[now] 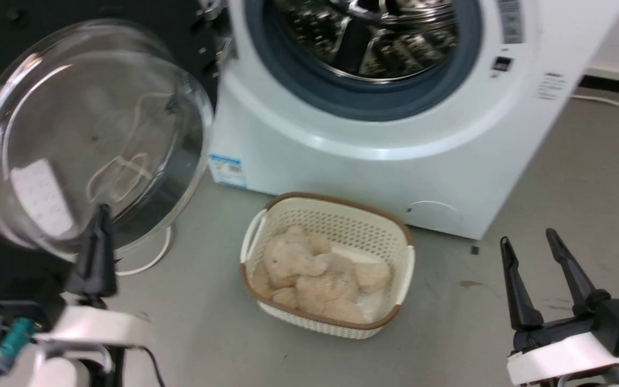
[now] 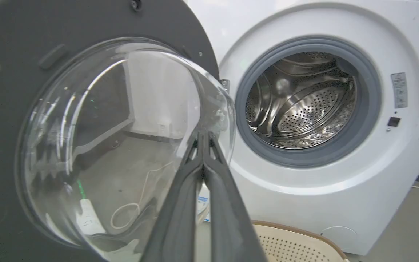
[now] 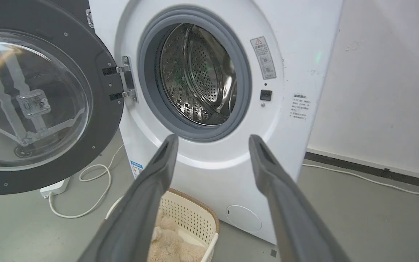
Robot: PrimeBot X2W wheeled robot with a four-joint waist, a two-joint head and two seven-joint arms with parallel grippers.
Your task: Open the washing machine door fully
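A: Door position?
B: The washing machine door [image 1: 89,140] stands wide open at upper left of the head view, glass bowl facing out. The washing machine [image 1: 374,134] sits top centre, drum exposed.
A: Left gripper [image 1: 102,210]?
B: Lower left, fingers pressed together, nothing between them, tips before the bowl's lower rim. Contact unclear.
A: Right gripper [image 1: 528,239]?
B: Lower right, fingers spread, empty. Basket [image 1: 403,252] at bottom centre.

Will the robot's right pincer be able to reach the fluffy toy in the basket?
Probably yes. The right pincer is open, the fluffy toy lies uncovered in the open-topped basket, and only bare floor lies between them.
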